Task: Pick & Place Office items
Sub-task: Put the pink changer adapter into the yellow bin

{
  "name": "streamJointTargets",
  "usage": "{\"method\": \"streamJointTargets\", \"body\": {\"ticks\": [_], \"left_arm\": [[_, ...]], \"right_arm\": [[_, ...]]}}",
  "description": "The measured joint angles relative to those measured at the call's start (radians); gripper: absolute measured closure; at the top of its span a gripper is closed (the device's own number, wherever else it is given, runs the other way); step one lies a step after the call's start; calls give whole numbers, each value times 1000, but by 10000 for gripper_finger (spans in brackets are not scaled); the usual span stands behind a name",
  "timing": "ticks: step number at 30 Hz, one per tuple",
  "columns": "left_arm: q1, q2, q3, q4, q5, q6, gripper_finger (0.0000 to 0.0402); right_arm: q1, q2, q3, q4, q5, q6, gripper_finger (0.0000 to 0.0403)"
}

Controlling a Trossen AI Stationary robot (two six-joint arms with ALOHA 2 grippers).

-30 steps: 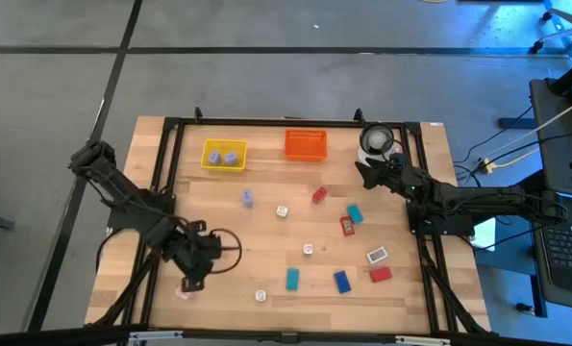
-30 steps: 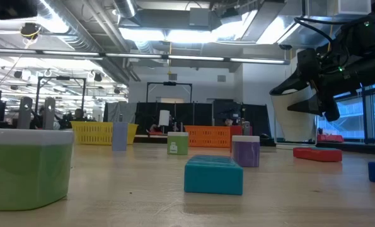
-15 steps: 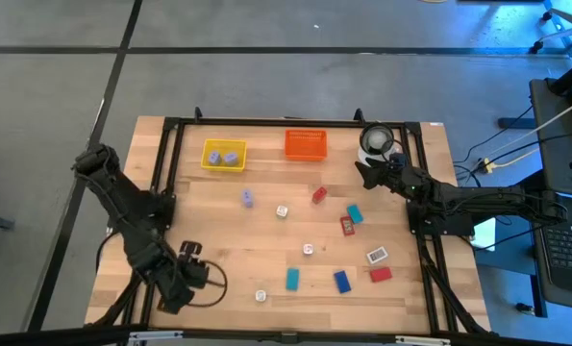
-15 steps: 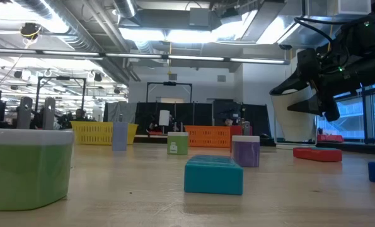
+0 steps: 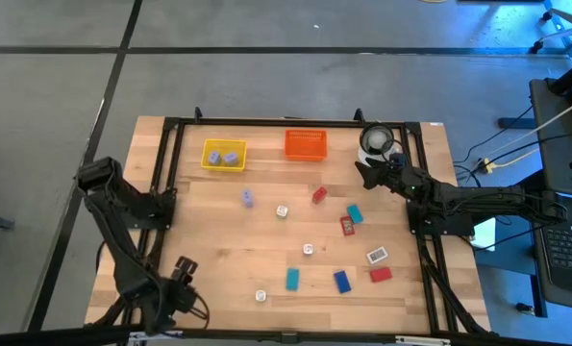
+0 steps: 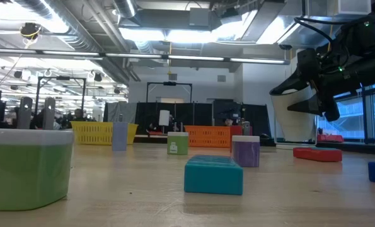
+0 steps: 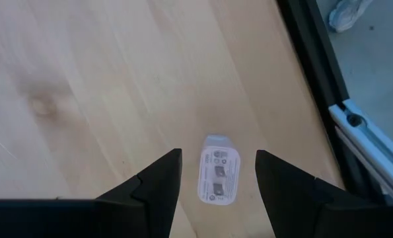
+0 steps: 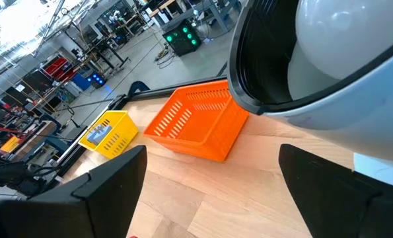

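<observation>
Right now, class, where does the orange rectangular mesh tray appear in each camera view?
High view: orange rectangular mesh tray, at the table's far edge, centre.
Low view: in the background, right of centre.
Left wrist view: not in it.
Right wrist view: centre.
Shared landmark: the yellow tray beside it.

Four cameras are trained on one wooden table [image 5: 228,240].
The whole table is seen from straight overhead; a table-height camera looks level across it into the room. The left wrist camera is held close above the boards, while the orange tray [image 8: 196,122], shared with the overhead and low views, is seen by the right wrist camera.
</observation>
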Motion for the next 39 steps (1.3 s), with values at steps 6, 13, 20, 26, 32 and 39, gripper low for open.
{"method": "streamJointTargets", "body": {"ticks": [6, 13, 20, 26, 32, 39], "left_arm": [[-5, 16, 0, 14, -3, -61, 212], [-6, 34, 0, 10, -20, -67, 212], [-6, 29, 0, 17, -14, -73, 191], [-40, 31, -7, 9, -25, -76, 132], [-51, 32, -76, 37, -20, -78, 114], [-50, 32, -139, 104, -3, -79, 115]], "right_arm": [[0, 0, 0, 0, 0, 0, 56], [0, 0, 0, 0, 1, 0, 56], [0, 0, 0, 0, 1, 0, 56], [0, 0, 0, 0, 1, 0, 56], [0, 0, 0, 0, 1, 0, 56], [0, 0, 0, 0, 3, 0, 56]]}}
